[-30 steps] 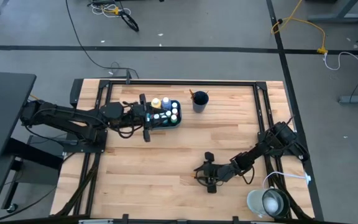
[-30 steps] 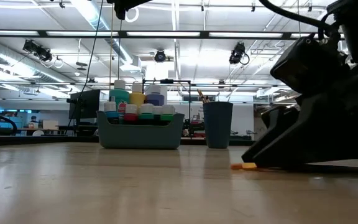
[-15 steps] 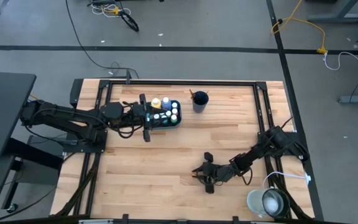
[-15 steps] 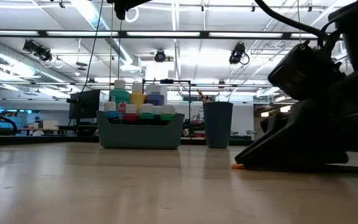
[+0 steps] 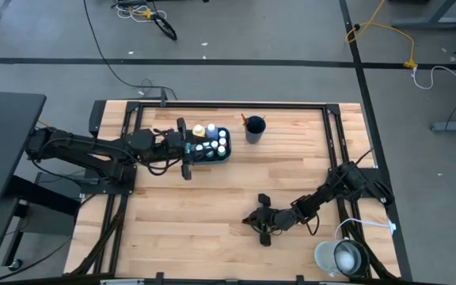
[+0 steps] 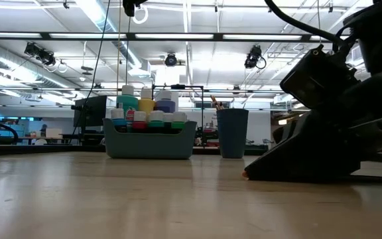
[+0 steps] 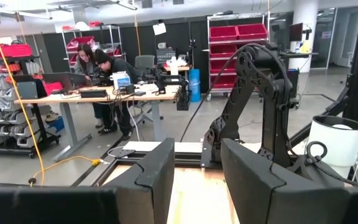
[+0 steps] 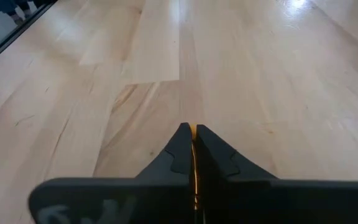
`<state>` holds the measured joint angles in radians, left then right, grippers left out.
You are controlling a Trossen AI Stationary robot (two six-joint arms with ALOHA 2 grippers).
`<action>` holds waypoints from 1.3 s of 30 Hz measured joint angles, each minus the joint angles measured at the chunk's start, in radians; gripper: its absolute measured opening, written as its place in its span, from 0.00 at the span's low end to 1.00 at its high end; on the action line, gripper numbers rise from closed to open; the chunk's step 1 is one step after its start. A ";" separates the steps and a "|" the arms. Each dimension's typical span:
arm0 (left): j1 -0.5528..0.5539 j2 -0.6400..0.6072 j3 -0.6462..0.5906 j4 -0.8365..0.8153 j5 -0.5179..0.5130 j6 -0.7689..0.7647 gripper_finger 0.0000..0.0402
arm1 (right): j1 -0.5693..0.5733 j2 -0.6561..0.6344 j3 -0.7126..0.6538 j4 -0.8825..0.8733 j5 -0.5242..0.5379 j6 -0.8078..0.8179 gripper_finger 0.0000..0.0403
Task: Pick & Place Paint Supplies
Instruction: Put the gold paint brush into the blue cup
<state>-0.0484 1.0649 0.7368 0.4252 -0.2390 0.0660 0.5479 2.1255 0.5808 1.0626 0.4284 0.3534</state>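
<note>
A thin orange-yellow paintbrush (image 8: 193, 163) lies low near the table's near-middle, and my right gripper (image 8: 193, 127) is shut on it; only a sliver shows between the fingers, and an orange end (image 6: 245, 175) shows by the wood. Small white-capped paint bottles (image 5: 210, 141) stand in the teal tray (image 6: 150, 141) at the far left. The dark blue cup (image 5: 255, 128) stands right of the tray. My left gripper (image 7: 197, 180) hovers level beside the tray (image 5: 226, 156), open, with nothing between its fingers. My right gripper pinches the paintbrush's thin handle (image 8: 193, 149) between its two fingers, which lie along it. The fingers come slanting down from the table's right side. The brush's orange end (image 6: 245, 175) sits at the table top; the dark gripper hides the rest of it.
A white round bucket (image 5: 339, 257) stands at the near right corner. Dark frame rails (image 5: 228, 104) run along the table's edges. People sit at desks (image 7: 104, 65) in the room beyond. Bare wood (image 5: 188, 206) lies between the tray and my right gripper.
My right gripper has sunk a little toward the table and edged toward the table's left, and its fingers have shut on the paintbrush. The brush stays on the table.
</note>
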 joint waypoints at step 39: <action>0.001 0.120 0.001 -0.070 0.044 -0.042 0.35 | -0.468 -0.587 -0.034 -0.089 0.011 -1.010 0.02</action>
<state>-0.0479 1.1852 0.7381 0.3547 -0.1951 0.0238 0.0801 1.5387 0.5472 0.9740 0.4393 -0.6566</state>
